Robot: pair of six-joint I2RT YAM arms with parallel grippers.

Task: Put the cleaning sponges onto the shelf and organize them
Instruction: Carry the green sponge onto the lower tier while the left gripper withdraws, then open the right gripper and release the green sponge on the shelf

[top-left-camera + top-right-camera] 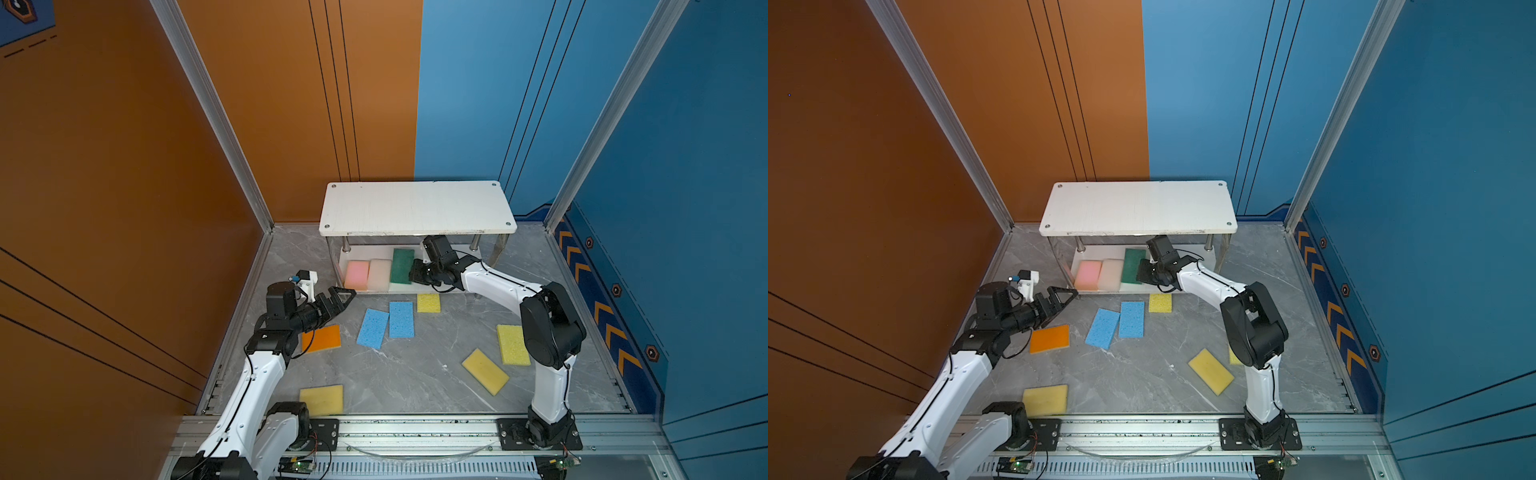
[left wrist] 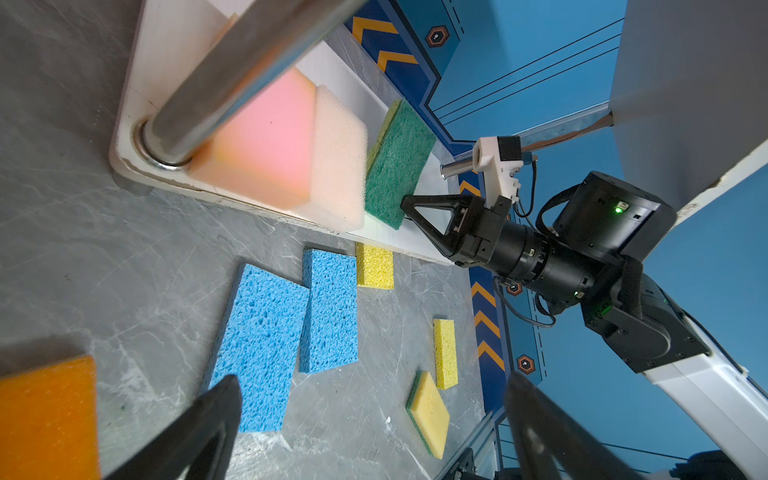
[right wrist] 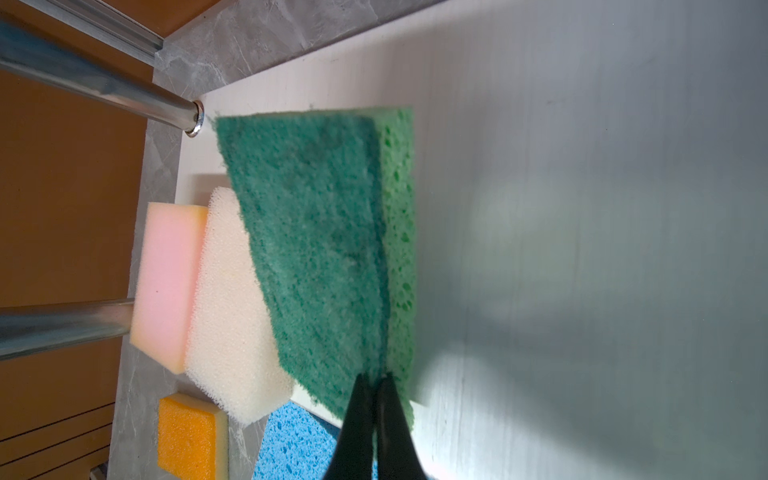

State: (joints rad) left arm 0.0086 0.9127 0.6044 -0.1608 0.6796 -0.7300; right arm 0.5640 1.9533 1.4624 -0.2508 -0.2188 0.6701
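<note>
- Our right hand is closed with nothing between its fingers. Its tips press the near edge of the green sponge; we judge it is nudging, not carrying.
- That sponge sits on the lower board of the shelf, tilted against the off-white sponge, which touches the pink sponge. We take this as a row meant to sit tight.
- Our left hand hangs open and empty above the counter, near the orange sponge, probably its next pick.
- Loose on the counter lie a blue sponge touching a second blue sponge, a yellow sponge just before the shelf, and three more yellow ones farther out.
</note>
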